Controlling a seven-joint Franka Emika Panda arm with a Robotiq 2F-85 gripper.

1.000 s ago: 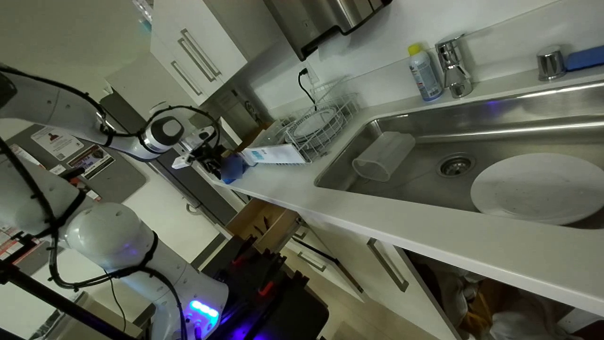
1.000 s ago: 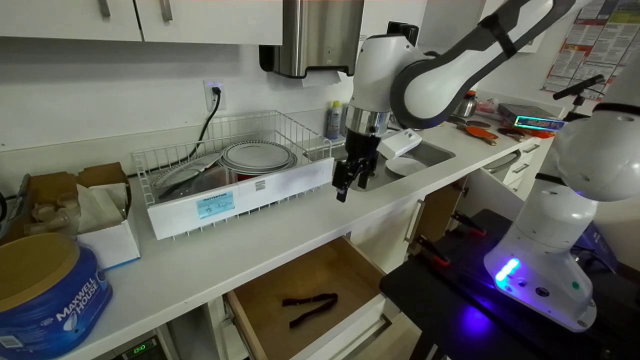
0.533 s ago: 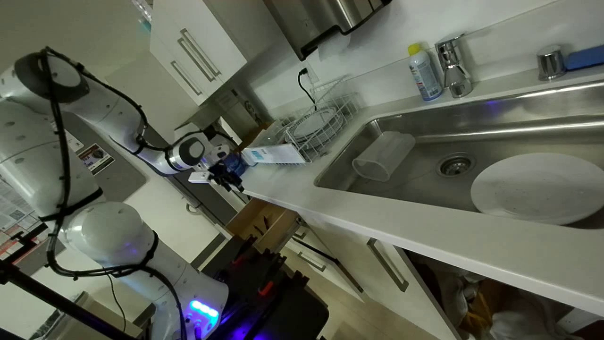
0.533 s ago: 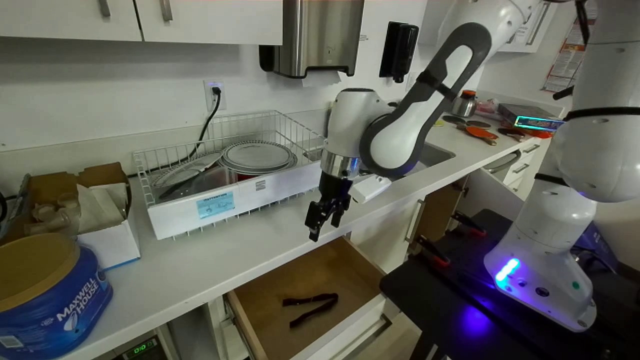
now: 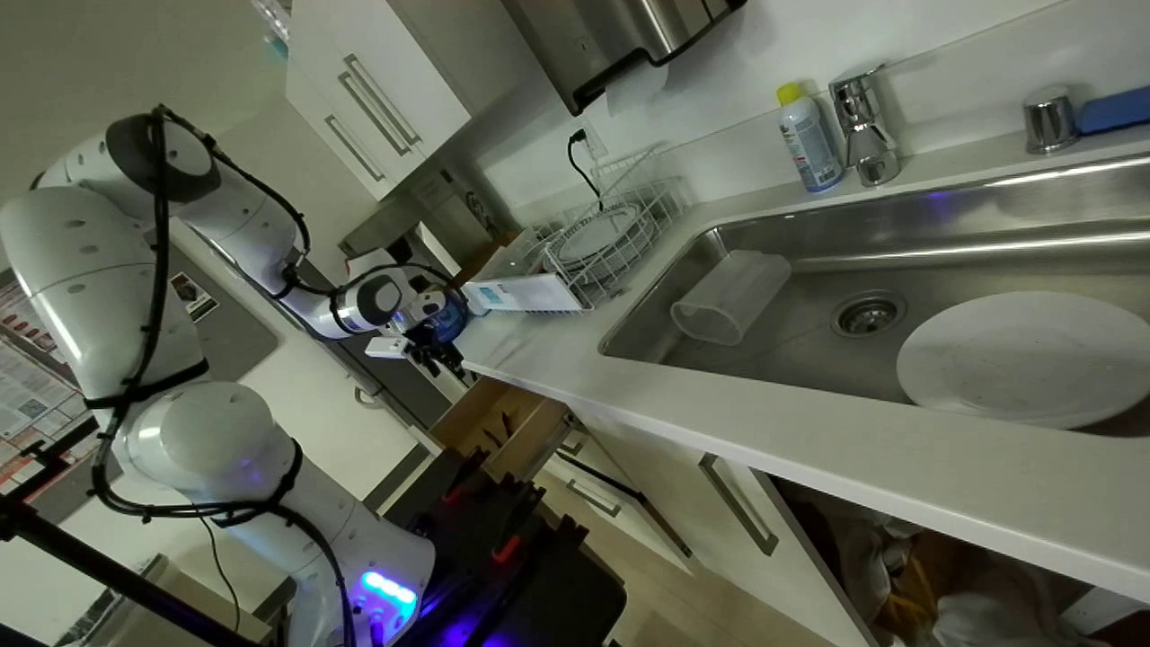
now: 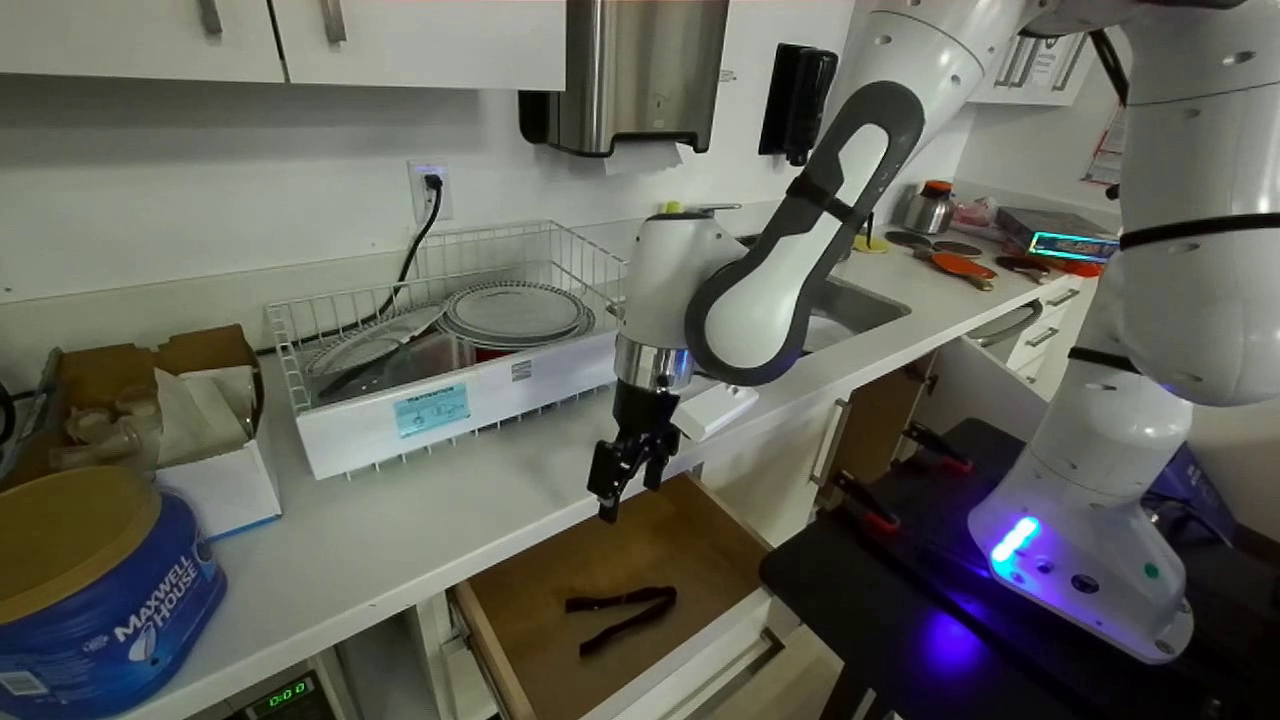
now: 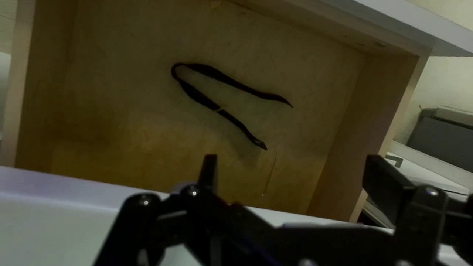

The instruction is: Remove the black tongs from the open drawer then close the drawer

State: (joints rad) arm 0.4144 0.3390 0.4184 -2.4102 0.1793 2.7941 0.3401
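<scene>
Tight clearance on the way down, little to grip at the bottom

The long white tabletop (image 6: 420, 520) runs behind and above the pulled-out, white-fronted drawer (image 6: 690, 545) with its light brown wooden inside. The front edge, over the drawer's back, looks like the first hazard: a straight descent could strike it rather than enter the drawer.

The white jointed arm (image 5: 193, 440) reaches over from beside the drawer. Later, pushing away from the middle of the drawer's front could make it bind, and a wrist not fully lifted out would block the closing. Brushing a drawer wall on the way in may also shove the drawer too soon.

The white wire dish rack (image 6: 560, 375) stands behind and above the drawer, where a careless backward swing could catch it.

The black two-fingered tool (image 7: 292, 160) hangs above the drawer, toward its back; how far above, I cannot tell. Its fingers (image 7: 208, 171) stand wide apart with nothing between them.

The slim black V-shaped tongs (image 7: 197, 96) lie flat on the drawer's floor, bent end toward the drawer's side nearer the arm, untouched by the tool. They rise little from the wood, so stopping slightly high would probably close on air, and going too deep would press the fingertips into the floor. In the wrist view the fingers are set more along the tongs than across them; without a turn, closing may push them lengthwise. Catching a single leg could leave its twin dangling, to twist the hold or hook the drawer's rim.
</scene>
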